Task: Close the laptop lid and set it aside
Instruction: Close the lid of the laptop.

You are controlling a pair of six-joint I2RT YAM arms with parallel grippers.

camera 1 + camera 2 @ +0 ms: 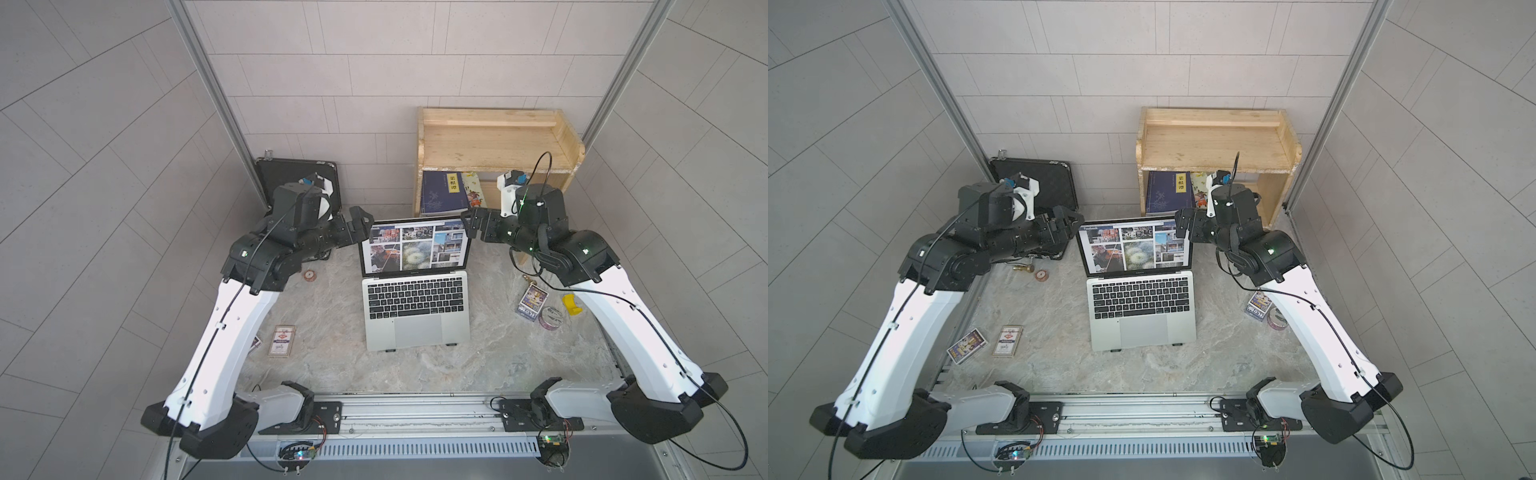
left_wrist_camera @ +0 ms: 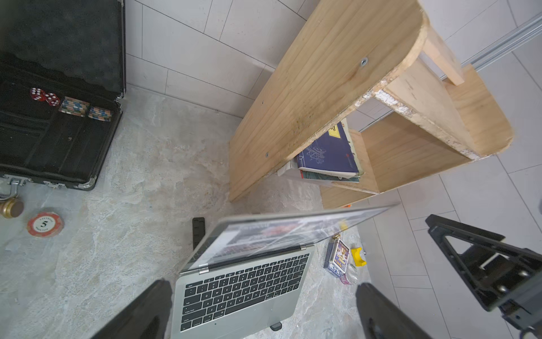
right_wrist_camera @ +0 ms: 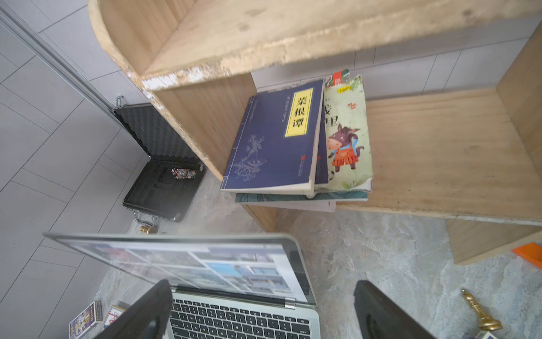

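Evidently, the left claw (image 1: 362,224) and right claw (image 1: 470,227) are held wide and empty beside the top corners of the laptop lid (image 1: 415,249), likely for folding it shut.

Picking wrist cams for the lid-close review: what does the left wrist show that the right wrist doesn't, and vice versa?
Left wrist only: a round red poker chip marked 5 and a small yellow plastic piece.
Right wrist only: the purple cartoon animal on a pale green book cover, and a red-and-white card box cut by the frame edge.
Both: the slim silver laptop, open with its screen lit; the open black foam-lined briefcase; the pale wooden shelf; the dark blue book.
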